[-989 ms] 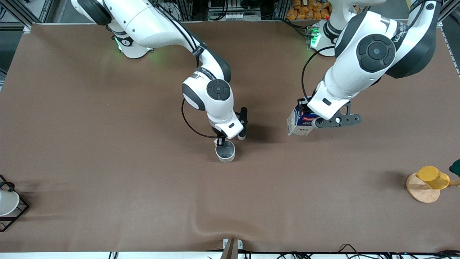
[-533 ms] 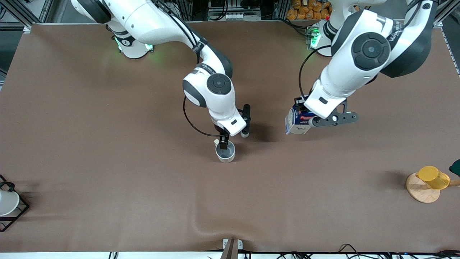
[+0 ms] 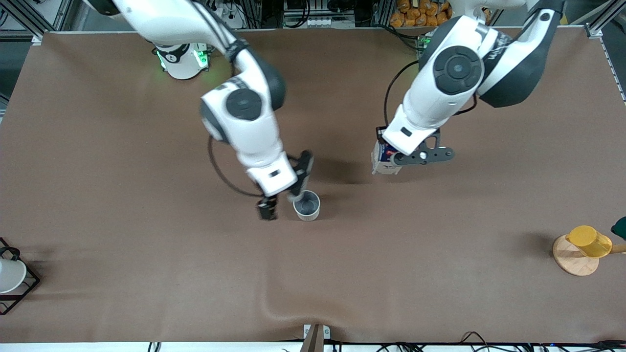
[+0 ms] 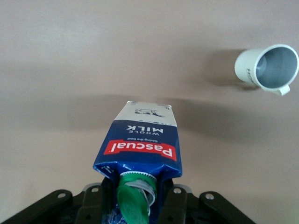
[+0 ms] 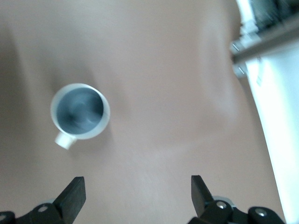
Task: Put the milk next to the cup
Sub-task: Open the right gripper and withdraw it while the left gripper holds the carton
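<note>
Brown table cloth (image 3: 146, 254) carries the cup (image 3: 306, 205) at frame centre. Right gripper (image 3: 283, 195) hangs spread wide and empty just above it. Left gripper (image 3: 391, 159), right of centre, clamps the milk (image 3: 381, 159) aloft, apart from the cup.

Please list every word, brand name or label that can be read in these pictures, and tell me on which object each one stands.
"Pascual": white letters on the red band of the milk, held in the left end effector.
"WHOLE MILK": on the blue panel of the same carton.
A smaller line under "MILK" is too small to read.
Dark lettering on the side of the cup: too small to read.
Lettering on the left arm's grey link: blurred, unreadable.
</note>
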`<state>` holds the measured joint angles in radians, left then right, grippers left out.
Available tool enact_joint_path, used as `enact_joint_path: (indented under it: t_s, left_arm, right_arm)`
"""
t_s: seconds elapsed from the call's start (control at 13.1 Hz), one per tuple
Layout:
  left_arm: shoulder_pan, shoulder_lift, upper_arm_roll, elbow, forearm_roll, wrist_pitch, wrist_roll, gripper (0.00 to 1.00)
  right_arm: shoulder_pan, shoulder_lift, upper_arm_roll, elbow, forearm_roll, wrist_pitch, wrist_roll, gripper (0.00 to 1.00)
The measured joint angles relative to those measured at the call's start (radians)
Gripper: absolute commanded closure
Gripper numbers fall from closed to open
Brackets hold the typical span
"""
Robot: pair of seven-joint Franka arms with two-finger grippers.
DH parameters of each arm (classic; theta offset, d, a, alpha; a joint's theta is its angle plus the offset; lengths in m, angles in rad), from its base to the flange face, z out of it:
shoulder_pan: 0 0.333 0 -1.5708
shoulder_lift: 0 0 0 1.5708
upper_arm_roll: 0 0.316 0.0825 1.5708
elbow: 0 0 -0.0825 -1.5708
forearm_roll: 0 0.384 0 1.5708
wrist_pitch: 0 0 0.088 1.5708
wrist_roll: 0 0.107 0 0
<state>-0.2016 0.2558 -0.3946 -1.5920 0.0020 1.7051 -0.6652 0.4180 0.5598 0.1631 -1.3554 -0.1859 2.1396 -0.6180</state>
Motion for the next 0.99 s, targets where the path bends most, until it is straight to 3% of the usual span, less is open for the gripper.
enact_joint_path:
  t_s: [0.23,0.38,0.61,0.76,0.99]
  left_arm:
    - [-0.056,0.025,-0.001,0.004,0.001,0.012,0.0,0.68]
    - [-0.103,0.052,0.0,0.02,0.01,0.022,-0.001,0.68]
    - [-0.147,0.114,0.001,0.065,0.015,0.061,-0.014,0.68]
    - [-0.172,0.17,0.003,0.101,0.016,0.091,-0.052,0.68]
    - [-0.198,0.244,0.006,0.154,0.019,0.124,-0.064,0.68]
  right_arm:
    - [-0.148,-0.062,-0.002,0.001,0.086,-0.095,-0.001,0.0]
    - [-0.242,-0.128,-0.002,-0.009,0.098,-0.152,0.005,0.0]
    - [-0.369,-0.284,-0.002,-0.107,0.13,-0.19,0.033,0.0]
    - [-0.43,-0.414,-0.002,-0.203,0.167,-0.238,0.117,0.0]
    - [-0.447,-0.575,-0.004,-0.274,0.173,-0.406,0.397,0.0]
